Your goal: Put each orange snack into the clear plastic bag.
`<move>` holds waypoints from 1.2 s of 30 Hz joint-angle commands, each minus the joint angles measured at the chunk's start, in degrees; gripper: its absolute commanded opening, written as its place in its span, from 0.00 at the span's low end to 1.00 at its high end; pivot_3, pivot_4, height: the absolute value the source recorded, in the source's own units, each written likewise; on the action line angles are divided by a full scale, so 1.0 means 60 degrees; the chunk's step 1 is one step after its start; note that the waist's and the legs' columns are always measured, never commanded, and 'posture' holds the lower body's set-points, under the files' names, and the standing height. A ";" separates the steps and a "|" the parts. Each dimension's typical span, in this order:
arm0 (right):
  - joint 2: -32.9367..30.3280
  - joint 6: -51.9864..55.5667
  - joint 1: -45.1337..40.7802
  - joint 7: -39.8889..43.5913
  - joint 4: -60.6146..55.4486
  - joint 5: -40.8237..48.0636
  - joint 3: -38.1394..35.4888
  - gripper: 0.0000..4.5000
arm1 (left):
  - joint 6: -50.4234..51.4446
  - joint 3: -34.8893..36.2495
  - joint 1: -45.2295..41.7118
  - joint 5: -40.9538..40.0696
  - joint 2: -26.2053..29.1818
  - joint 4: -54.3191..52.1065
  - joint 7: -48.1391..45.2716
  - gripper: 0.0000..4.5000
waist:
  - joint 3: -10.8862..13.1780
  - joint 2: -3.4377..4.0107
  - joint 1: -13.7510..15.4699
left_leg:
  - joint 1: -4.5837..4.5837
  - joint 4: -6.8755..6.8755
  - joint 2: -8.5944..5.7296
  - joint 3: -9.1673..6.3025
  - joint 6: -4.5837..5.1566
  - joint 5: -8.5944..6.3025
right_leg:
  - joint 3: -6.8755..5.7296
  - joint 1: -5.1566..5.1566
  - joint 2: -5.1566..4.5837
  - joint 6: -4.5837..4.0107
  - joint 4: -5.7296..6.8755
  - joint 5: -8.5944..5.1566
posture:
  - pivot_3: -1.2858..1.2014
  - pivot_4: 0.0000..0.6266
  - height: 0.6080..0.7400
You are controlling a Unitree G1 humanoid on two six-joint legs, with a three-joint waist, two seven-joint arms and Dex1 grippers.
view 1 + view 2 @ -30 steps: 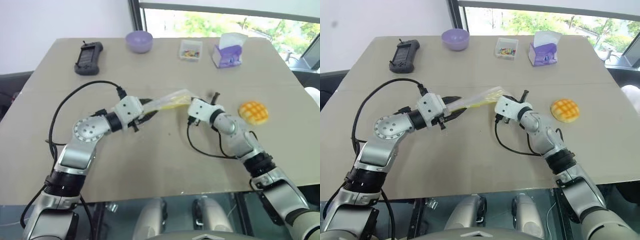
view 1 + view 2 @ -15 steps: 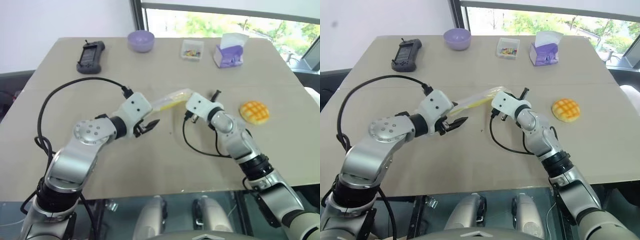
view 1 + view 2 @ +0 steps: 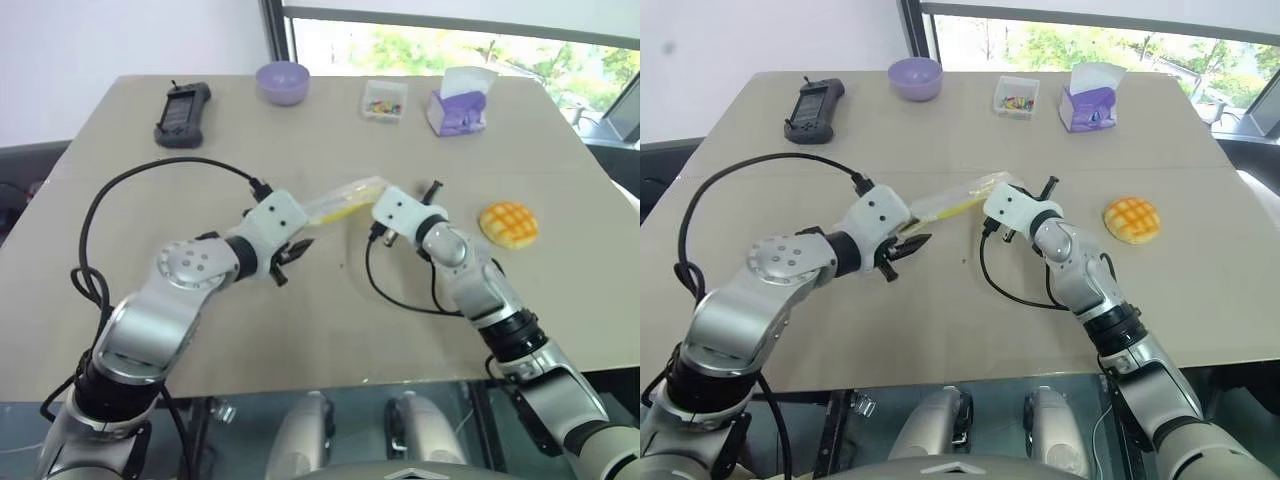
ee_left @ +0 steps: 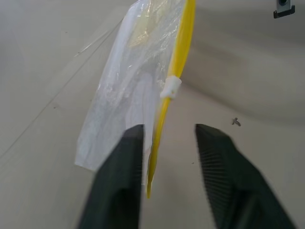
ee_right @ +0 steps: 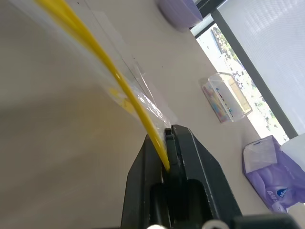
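1. The clear plastic bag (image 3: 340, 200) hangs above the table (image 3: 300, 320) near the middle, stretched between the two arms, its yellow seal strip (image 4: 177, 81) running along one long edge
2. The right gripper (image 5: 167, 143) is clamped tight on one end of the yellow strip, holding that end of the bag up
3. The left gripper (image 4: 167, 157) sits at the bag's other end with its fingers (image 4: 125, 167) parted; the tip of the yellow strip lies in the gap between them, close by one finger, and I can't tell whether it touches
4. The orange snack (image 3: 507, 223) lies on the table beside the right arm, well apart from the bag, with bare tabletop all round it
5. Along the far edge stand a black handheld device (image 3: 180, 113), a purple bowl (image 3: 281, 81), a small clear box (image 3: 383, 101) and a purple tissue pack (image 3: 459, 104), all well apart from the arms
6. The near half of the table is open, crossed only by the arms' black cables (image 3: 110, 200)
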 commanded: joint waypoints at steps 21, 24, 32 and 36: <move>-0.1845 0.0186 0.1513 0.2707 -0.2369 0.3307 -0.1902 0.25 | -0.5636 -0.0740 -0.0921 0.1729 -0.0552 0.3957 -0.0254 0.00 | 0.0000 0.0000 0.0061 | -0.0012 0.0003 -0.0005 0.0003 0.0023 -0.0013 | -0.0005 -0.0001 -0.0007 0.0000 -0.0011 0.0000 | 0.52 0.24 1.00; -0.1595 0.0982 0.1644 0.3010 -0.3201 0.4312 -0.2325 0.01 | -0.5789 -0.0787 -0.1079 0.1824 -0.0662 0.4222 -0.0399 0.00 | 0.0000 0.0000 -0.0015 | -0.0008 0.0006 -0.0002 0.0007 0.0054 -0.0031 | 0.0000 -0.0001 -0.0004 0.0000 -0.0005 0.0000 | 0.52 0.24 1.00; -0.0773 0.1966 0.0986 0.2707 -0.3617 0.5062 -0.2124 0.01 | -0.5779 -0.0873 -0.1382 0.2063 -0.0962 0.4422 -0.0655 0.00 | 0.0000 0.0000 0.0021 | -0.0012 0.0042 0.0003 -0.0001 0.0060 -0.0035 | -0.0009 0.0002 0.0004 0.0001 0.0010 0.0001 | 0.52 0.24 1.00; -0.1372 0.1239 0.0785 0.2093 -0.2473 0.4356 -0.2345 0.01 | -0.5629 -0.0722 -0.1400 0.2009 -0.1031 0.4477 -0.0712 0.00 | 0.0000 0.0000 0.0067 | -0.0018 0.0062 -0.0003 0.0002 0.0070 -0.0041 | -0.0010 0.0005 -0.0004 0.0002 0.0009 0.0002 | 0.52 0.24 1.00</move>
